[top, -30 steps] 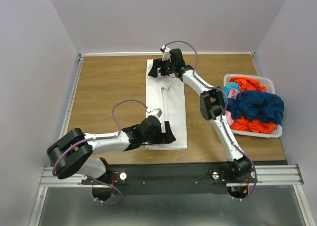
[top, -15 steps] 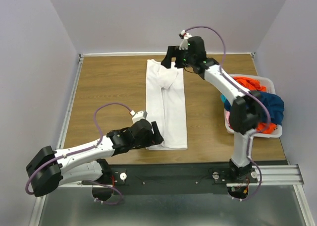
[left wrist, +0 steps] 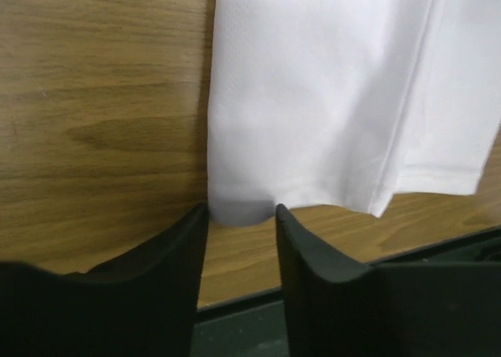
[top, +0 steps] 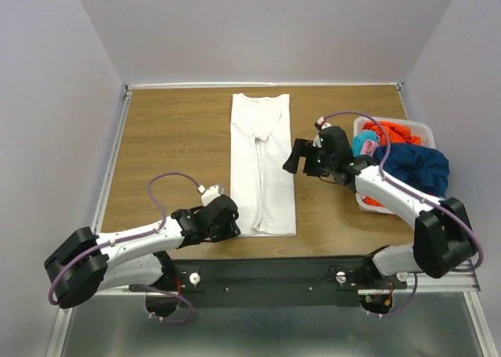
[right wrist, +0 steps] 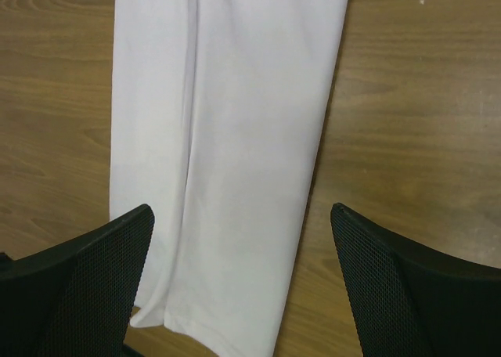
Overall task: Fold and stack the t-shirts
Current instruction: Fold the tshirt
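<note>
A brown wooden surface [top: 172, 153] fills the middle of the overhead view. A white t-shirt [top: 262, 169], folded into one long narrow strip, lies flat on it. It runs from the upper centre of the frame, where the neckline is, down to the lower centre, where the hem sits close to the surface's near edge.

The left arm [top: 133, 243] stretches low from the lower left corner towards the strip's bottom left corner. The right arm [top: 399, 196] bends in from the lower right, passing in front of a white plastic bin [top: 398, 121] at the right edge of the frame. The bin holds a heap of crumpled t-shirts: a dark blue t-shirt [top: 415, 169] on top, an orange t-shirt [top: 395, 132] behind it, and a bit of teal cloth [top: 364, 144] at the left.

In the left wrist view, the left fingers [left wrist: 156, 271] stand a narrow gap apart at the bottom of the frame. The hem corner of the white t-shirt sits at the mouth of that gap and is not pinched.

In the right wrist view, the right fingers [right wrist: 86, 279] are spread wide in the bottom corners, holding nothing, with the white strip in the frame between them. From overhead they sit just beside the strip's right edge, mid-frame.
</note>
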You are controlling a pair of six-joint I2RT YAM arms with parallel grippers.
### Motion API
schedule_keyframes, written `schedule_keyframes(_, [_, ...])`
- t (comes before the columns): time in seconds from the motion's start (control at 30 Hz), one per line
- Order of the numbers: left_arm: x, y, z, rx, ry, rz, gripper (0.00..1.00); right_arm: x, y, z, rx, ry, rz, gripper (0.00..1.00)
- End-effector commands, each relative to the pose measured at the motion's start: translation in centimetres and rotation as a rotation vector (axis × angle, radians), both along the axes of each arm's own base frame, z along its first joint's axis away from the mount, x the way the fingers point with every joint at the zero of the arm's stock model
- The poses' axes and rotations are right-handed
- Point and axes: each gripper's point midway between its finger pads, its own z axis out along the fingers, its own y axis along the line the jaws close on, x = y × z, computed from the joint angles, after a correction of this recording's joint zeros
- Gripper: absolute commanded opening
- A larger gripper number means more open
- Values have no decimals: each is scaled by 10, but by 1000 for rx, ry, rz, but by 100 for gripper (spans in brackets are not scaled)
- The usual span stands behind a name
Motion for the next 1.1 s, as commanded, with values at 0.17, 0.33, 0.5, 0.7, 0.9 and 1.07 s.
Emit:
schedule_keyframes(0.17, [6, 2, -10, 77, 22, 6, 13, -78, -2, -23, 29, 146, 45, 100])
schedule_keyframes(0.33, [8, 2, -7, 62, 5, 13, 0, -117, 0, -43, -102, 202, 129, 100])
schedule_keyframes(0.5, [8, 2, -4, 38, -10, 15, 0, -147, 13, -54, -150, 233, 220, 100])
schedule_keyframes(0.7, [7, -2, 0, -9, -26, 7, 0, -177, 8, -80, -201, 319, 271, 99])
schedule_keyframes(0.9, [8, -7, 0, -30, -28, 0, 0, -191, 3, -99, -254, 361, 284, 93])
schedule_keyframes(1.07, [9, -7, -1, -21, -29, -1, 0, -193, 9, -107, -252, 377, 290, 55])
